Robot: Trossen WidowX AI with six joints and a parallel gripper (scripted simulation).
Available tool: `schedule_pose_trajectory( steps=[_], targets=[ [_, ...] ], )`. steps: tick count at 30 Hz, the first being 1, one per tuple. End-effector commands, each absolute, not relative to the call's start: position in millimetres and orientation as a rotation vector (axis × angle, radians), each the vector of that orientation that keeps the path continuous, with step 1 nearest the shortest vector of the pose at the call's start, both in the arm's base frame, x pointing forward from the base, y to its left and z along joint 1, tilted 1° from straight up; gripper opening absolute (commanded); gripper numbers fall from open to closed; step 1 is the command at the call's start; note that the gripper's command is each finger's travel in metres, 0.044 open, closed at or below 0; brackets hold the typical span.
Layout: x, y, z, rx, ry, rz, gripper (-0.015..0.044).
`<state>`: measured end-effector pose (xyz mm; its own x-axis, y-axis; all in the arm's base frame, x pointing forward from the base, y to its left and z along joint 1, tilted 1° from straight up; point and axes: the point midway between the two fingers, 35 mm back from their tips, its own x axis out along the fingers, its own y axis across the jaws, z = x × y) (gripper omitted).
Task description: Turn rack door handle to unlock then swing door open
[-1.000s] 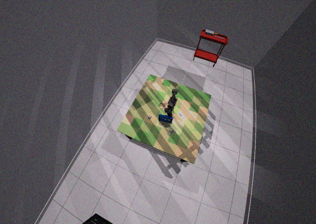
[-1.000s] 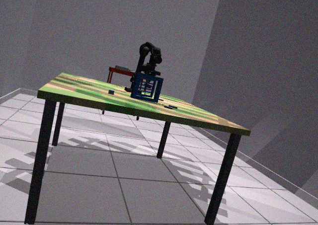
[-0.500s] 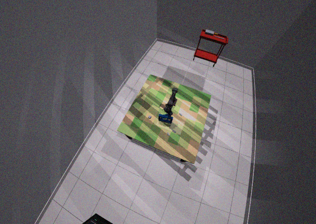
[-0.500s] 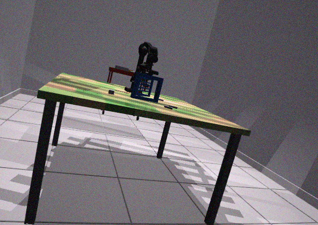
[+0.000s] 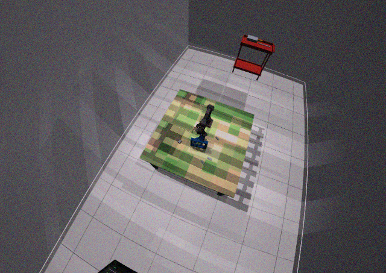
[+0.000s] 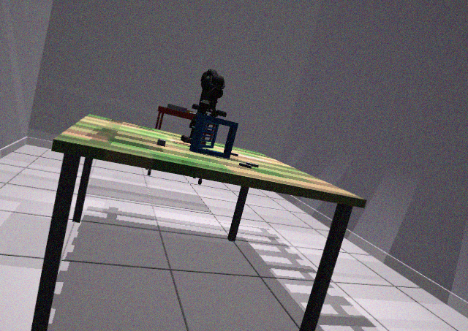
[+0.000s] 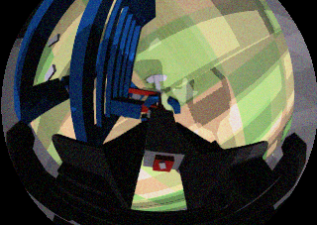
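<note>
The blue rack frame [image 5: 192,141] [image 6: 231,140] [image 7: 21,81] stands upright on the table [image 5: 218,182] [image 6: 302,188]. Its slatted blue door [image 6: 215,137] [image 7: 81,61] is swung well out of the frame on the arm's side; the exact angle cannot be told. My gripper [image 7: 160,126] is shut on the door's upright handle. Fingers and frame mostly hide the handle, and its turn is hard to read; small red and blue parts show beside the fingertips in the wrist view. In the top and exterior views the gripper is behind the rack, at the door.
A small dark block [image 5: 179,141] [image 6: 161,142] lies to the rack's left. Small flat grey pieces [image 5: 209,158] [image 6: 244,165] lie in front and to the right, with another piece [image 5: 217,138] beside the arm. A red cart [image 5: 247,67] [image 6: 175,112] stands beyond the table.
</note>
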<state>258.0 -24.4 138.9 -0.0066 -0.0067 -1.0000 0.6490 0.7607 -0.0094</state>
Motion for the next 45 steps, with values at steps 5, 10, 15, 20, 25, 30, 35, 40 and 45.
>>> schedule_pose_trajectory(
  steps=[5,10,15,20,25,30,35,40,45],
  targets=[
    [252,-38,139,0.434,1.519,-0.443,0.0008],
    [249,-47,139,0.38,1.529,-0.391,0.0008],
    [247,-56,139,0.329,1.538,-0.342,0.0008],
    [245,-65,139,0.277,1.545,-0.292,0.0008],
    [243,-74,139,0.226,1.552,-0.243,0.0008],
    [242,-84,139,0.17,1.558,-0.189,0.0008],
    [242,-93,140,0.116,1.562,-0.137,0.0008],
    [243,-103,140,0.063,1.565,-0.085,0.0008],
    [244,-113,140,0.004,1.566,-0.028,0.0008]
  ],
)
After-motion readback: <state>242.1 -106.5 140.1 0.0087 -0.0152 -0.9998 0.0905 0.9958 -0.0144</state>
